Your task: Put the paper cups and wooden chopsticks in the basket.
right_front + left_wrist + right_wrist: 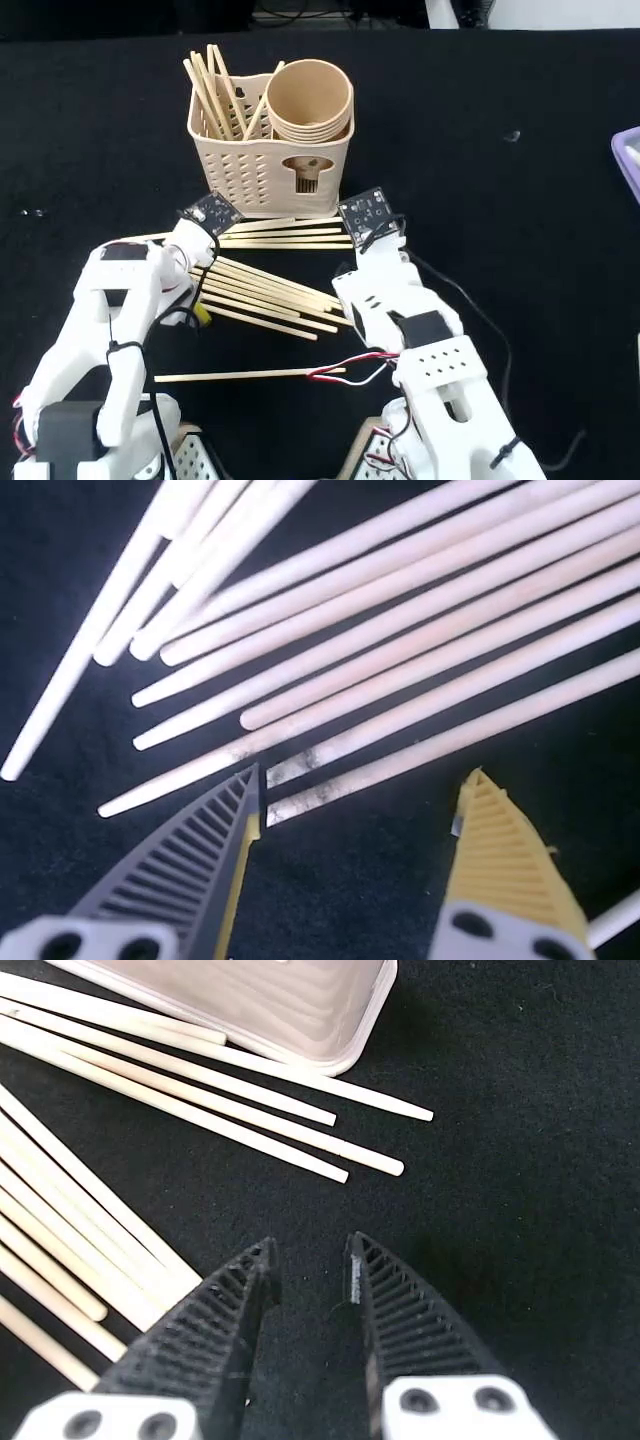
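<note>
Left tool (362, 780) gapes released over fanned wooden chopsticks (270, 292); right tool (310, 1245) hangs released too. One basket (250, 175) holds stacked paper cups (308, 100); one chopstick (230, 376) lies apart.

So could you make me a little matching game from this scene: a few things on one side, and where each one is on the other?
Things
1. paper cups
2. lone chopstick
3. left gripper
4. basket

Places or states
A. standing on the black table, beyond the fanned chopsticks
B. open, just above the fanned chopsticks
C. stacked inside the basket
D. lying alone, away from the others

Pairs: 1-C, 2-D, 3-B, 4-A
</note>
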### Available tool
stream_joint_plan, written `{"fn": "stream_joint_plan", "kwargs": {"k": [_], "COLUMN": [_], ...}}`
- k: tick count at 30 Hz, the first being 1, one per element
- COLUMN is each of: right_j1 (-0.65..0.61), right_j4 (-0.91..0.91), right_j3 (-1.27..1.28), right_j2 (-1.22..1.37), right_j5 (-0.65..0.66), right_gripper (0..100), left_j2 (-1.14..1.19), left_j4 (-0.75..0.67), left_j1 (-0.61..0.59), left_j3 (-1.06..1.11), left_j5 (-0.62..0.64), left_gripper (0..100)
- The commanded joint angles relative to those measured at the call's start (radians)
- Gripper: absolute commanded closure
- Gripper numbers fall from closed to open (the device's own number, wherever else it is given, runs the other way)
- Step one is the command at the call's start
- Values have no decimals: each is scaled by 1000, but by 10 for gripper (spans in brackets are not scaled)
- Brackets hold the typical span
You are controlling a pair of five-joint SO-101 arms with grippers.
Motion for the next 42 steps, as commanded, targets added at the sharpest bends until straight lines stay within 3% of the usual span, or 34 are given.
{"fn": "stream_joint_plan", "kwargs": {"k": [1, 9, 16, 20, 28, 38, 42], "right_j1": [-5, -5, -5, -5, -5, -5, -5], "right_j4": [-23, -23, -23, -23, -23, -23, -23], "right_j3": [-7, -7, -4, -4, -5, -7, -7], "right_j2": [-35, -35, -35, -35, -35, -35, -35], "right_j5": [12, 12, 12, 12, 12, 12, 12], "right_gripper": [881, 881, 881, 881, 881, 881, 881], "left_j2": [-5, 17, 210, 221, 167, 92, 48], "left_j4": [-14, -23, -118, -44, 29, 40, 180], "left_j1": [-2, -1, -1, -10, -4, -10, -8], "left_j3": [-64, -50, -67, -96, -36, 45, 4], "left_j5": [12, 14, 49, 49, -23, -109, -160], "left_gripper": [686, 686, 686, 695, 861, 848, 852]}}
